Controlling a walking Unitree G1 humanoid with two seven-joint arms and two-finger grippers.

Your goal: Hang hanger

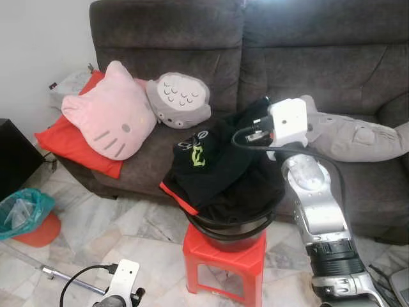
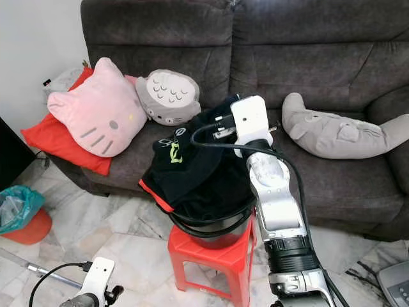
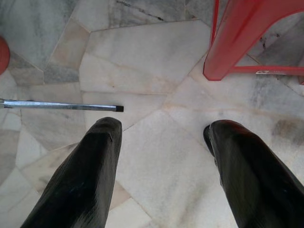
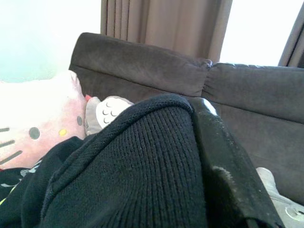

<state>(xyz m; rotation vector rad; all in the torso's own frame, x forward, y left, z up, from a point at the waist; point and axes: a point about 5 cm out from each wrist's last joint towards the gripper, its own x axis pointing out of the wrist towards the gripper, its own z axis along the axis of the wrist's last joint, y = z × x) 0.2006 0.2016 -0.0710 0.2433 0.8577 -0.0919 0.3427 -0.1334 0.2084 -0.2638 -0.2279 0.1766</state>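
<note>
We saw right gripper [image 4: 190, 156] clamped on soft black garment [image 1: 211, 163] atop basket [image 1: 230, 233]; limp, pinch thick knit edge. Left gripper [image 3: 161, 137] spread, idle.

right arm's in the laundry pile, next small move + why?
Probably lift the right tool straight up a little. Its wrist view shows black knit clothing draped against one finger, so it seems to have cloth from the pile in the black basket on the red stool. Lifting should separate one garment. The left tool hangs open.
</note>
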